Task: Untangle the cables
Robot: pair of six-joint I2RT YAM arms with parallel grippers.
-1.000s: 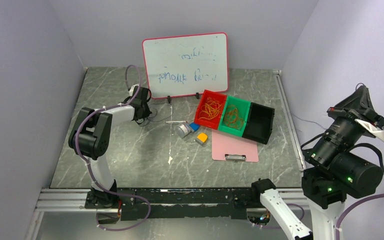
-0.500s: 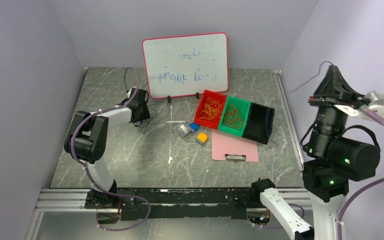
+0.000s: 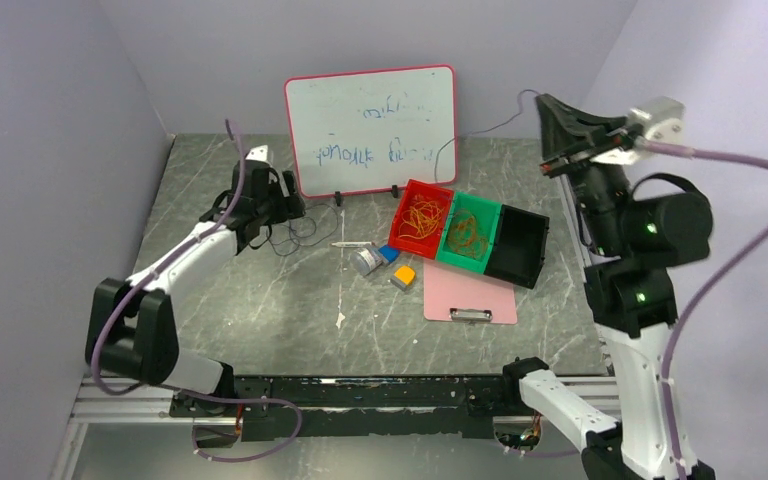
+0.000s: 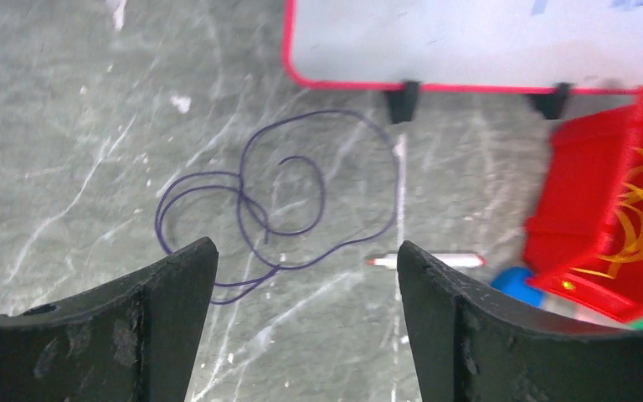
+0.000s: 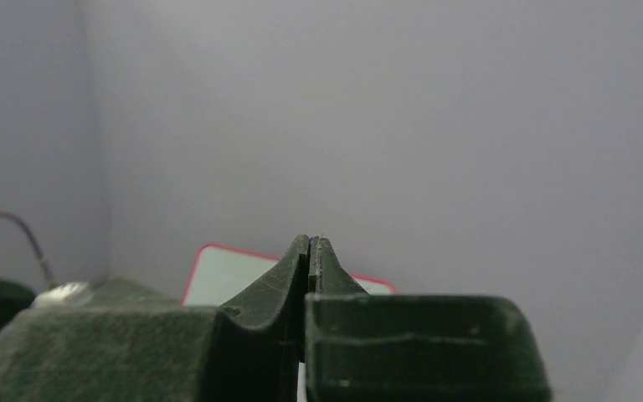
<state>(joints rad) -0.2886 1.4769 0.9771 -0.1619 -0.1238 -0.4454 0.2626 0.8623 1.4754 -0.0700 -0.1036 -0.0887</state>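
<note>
Item: purple cable [image 4: 243, 201], a single thin strand in several loose overlapping loops, flat on the grey marbled table [image 3: 260, 300] just in front of the whiteboard [image 3: 370, 130] foot. Spread: wider across than deep in the left wrist view, its left loop near the left finger and its right sweep reaching toward the marker pen [image 4: 435, 260]. In the overhead view the same purple cable [image 3: 295, 238] sits just beside the left arm's tip.

Left gripper [image 4: 303, 247]: jaws spread wide, holding nothing, hovering above the loops so that most of the coil falls in the gap between the fingers and slightly ahead of them. From above, the left gripper [image 3: 282, 205] is clearly the nearer hand.

Right gripper [image 3: 545, 102]: raised high at the far right, well apart from the table. Its own camera shows the right gripper [image 5: 311, 243] pressed fully closed, and a thin dark cable [image 3: 480, 128] appears to trail from its tip down toward the red bin [image 3: 398, 222].

Stored: orange cables [image 3: 422, 218] in the red bin, yellowish cables [image 3: 468, 235] in the green bin [image 3: 475, 197] beside it.

Judgement: any further handling of the purple loops falls to the left arm, by a short descent straight ahead, the jaws closing across one strand.
</note>
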